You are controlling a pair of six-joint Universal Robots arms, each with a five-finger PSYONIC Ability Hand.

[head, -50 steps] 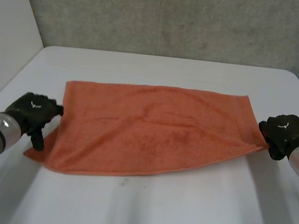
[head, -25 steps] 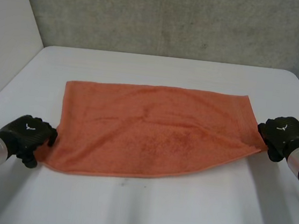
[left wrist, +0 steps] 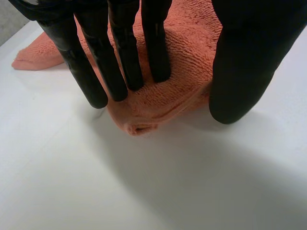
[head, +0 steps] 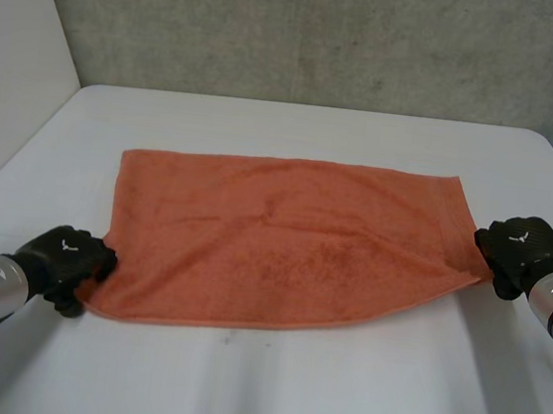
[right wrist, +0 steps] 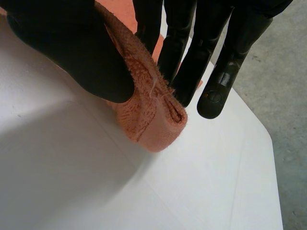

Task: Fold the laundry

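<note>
Orange terry towel [head: 282, 243] lies flat on the white bench [head: 334, 403], long axis running side to side between my two hands. My left hand [head: 71, 259] is on the near left corner, straight fingers [left wrist: 120, 72] pressing the bunched cloth, thumb just beside its edge (no pinch that I can make out). My right hand [head: 516, 249] is at the near right corner, fingers [right wrist: 187, 62] and thumb clamped on it. The far edge lies straight ahead, so I judge the fold goes away from me
</note>
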